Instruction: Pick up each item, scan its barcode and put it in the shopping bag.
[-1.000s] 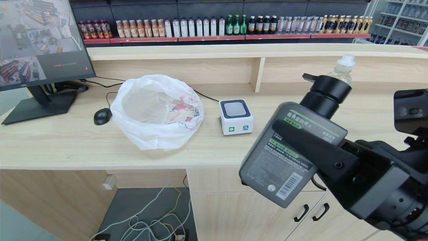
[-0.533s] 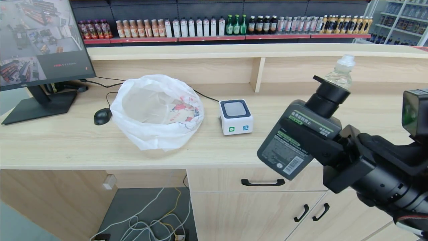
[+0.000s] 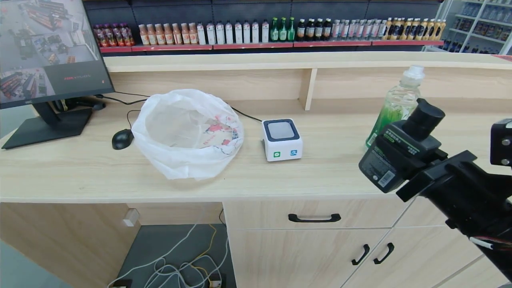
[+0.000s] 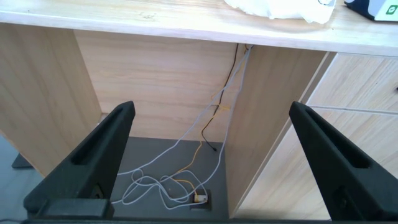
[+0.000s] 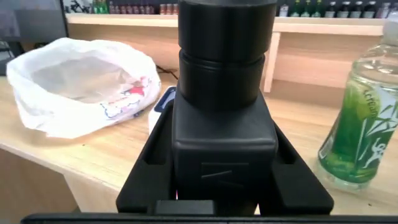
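Grey bottle: the grey square plastic bottle (image 3: 394,160) with a black round cap is held in the air, off the pale wooden counter (image 3: 80,172). It is well to the right of the white cube scanner (image 3: 281,139) and nearer the counter's front edge.
Grip: the right tool (image 3: 416,168) is clamped across the bottle's flat body, one finger on each side.
Barcode: the white barcode label (image 3: 386,179) sits at the bottle's low corner. It faces the robot, not the scanner's grey window, which looks upward.
Step in hand: probably carrying the bottle away from the scanner after its scan.
Doing it well: carry it rightward, clear of the scanner, and hold it steady.
Watch out: a clear green drink bottle (image 3: 394,106) stands on the counter just behind the held one, well right of the scanner. A wide swing could tip it.
Right arm pose: the forearm comes in low from the right of the scanner. The wrist is angled up, so the cap sits higher than the base.
Left tool: the left tool (image 4: 211,168) has its fingers spread wide and empty. It sits below counter level, left of the scanner, facing cables (image 4: 180,180) on the floor.
Bag: the white plastic shopping bag (image 3: 188,132) sits open-mouthed just left of the scanner.
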Controlling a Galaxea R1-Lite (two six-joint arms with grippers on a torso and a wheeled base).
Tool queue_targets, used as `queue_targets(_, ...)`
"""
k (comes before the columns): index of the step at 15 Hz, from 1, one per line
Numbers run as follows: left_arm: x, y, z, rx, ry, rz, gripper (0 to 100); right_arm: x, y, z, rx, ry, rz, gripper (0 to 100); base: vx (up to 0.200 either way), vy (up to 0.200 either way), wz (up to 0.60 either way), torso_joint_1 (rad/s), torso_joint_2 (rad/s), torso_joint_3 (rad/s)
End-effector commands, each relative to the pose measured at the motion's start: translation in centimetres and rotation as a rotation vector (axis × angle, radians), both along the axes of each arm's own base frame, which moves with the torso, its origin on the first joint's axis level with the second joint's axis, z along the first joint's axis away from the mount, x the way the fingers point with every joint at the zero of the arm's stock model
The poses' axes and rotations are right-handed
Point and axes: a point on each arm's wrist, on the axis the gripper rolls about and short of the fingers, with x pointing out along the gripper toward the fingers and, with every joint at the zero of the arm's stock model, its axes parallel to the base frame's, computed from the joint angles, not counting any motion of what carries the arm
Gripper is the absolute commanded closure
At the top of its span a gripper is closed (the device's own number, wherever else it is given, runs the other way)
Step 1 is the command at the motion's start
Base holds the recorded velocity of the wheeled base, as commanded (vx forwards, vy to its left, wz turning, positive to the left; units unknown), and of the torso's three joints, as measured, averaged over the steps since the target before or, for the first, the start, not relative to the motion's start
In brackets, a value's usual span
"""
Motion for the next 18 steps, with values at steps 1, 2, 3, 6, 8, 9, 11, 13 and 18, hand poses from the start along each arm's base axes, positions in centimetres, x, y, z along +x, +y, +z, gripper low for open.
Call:
queue_targets(1,0.0,0.0,0.0,-0.004,0.0,0.001,0,0.7,-0.9,0.0,-0.025,-0.013,-0.066,100,0.0,0.0,0.0,0.0,0.0,0.0)
queue_targets(2,0.0,0.0,0.0,-0.003,0.0,0.001,0,0.9,-1.4,0.1,-0.034,-0.025,-0.095,100,0.0,0.0,0.0,0.0,0.0,0.0)
queue_targets(3,0.0,0.0,0.0,-0.003,0.0,0.001,0,1.0,-1.4,0.3,-0.03,-0.029,-0.098,100,0.0,0.0,0.0,0.0,0.0,0.0)
queue_targets(6,0.0,0.0,0.0,-0.001,0.0,0.001,0,1.9,-1.1,1.1,-0.014,-0.059,-0.096,100,0.0,0.0,0.0,0.0,0.0,0.0)
queue_targets(8,0.0,0.0,0.0,-0.001,0.0,0.001,0,2.0,-1.3,0.3,-0.033,-0.028,-0.114,100,0.0,0.0,0.0,0.0,0.0,0.0)
queue_targets(9,0.0,0.0,0.0,-0.003,0.0,0.001,0,1.9,-1.5,0.0,-0.043,-0.02,-0.135,100,0.0,0.2,0.0,0.002,0.01,0.002)
queue_targets(11,0.0,0.0,0.0,-0.004,0.0,0.001,0,2.4,-1.6,0.4,-0.043,-0.039,-0.153,100,0.0,0.2,0.0,0.002,0.0,0.005)
queue_targets(13,0.0,0.0,0.0,-0.004,0.0,0.001,0,2.4,-1.8,0.8,-0.034,-0.05,-0.16,100,0.0,0.2,0.0,0.01,0.0,0.007)
queue_targets(18,0.0,0.0,0.0,-0.001,0.0,0.001,0,2.4,-1.9,0.9,-0.037,-0.056,-0.167,100,0.0,0.16,0.0,0.007,0.0,0.004)
